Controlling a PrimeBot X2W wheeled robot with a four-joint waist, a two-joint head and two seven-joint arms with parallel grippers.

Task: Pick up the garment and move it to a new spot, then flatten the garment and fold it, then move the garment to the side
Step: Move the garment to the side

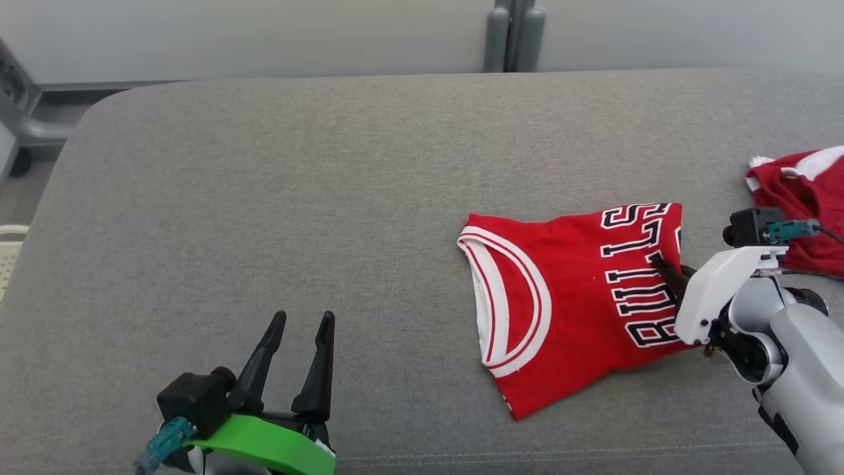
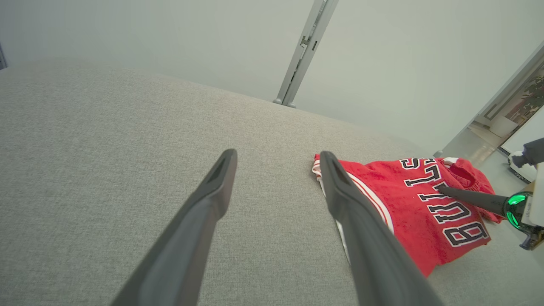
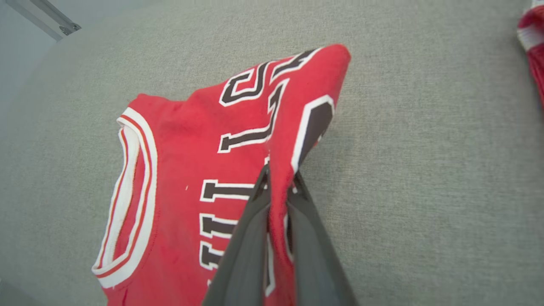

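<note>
Jersey (image 1: 580, 297), red with black lettering, lies on the grey cushion (image 1: 264, 198), right of centre in the head view, neckline toward the robot's left and lettering toward its right. At the lettered edge the right gripper (image 3: 278, 180) is clamped on a raised ridge of cloth, while the left gripper (image 1: 304, 320) hangs well apart over bare cushion with fingers spread; another red cloth (image 1: 804, 191) lies at the far right

A folded red Bulls jersey (image 1: 567, 297), white-trimmed with black lettering, lies right of centre on a grey upholstered seat (image 1: 264, 198), its lettered edge raised into a ridge.
</note>
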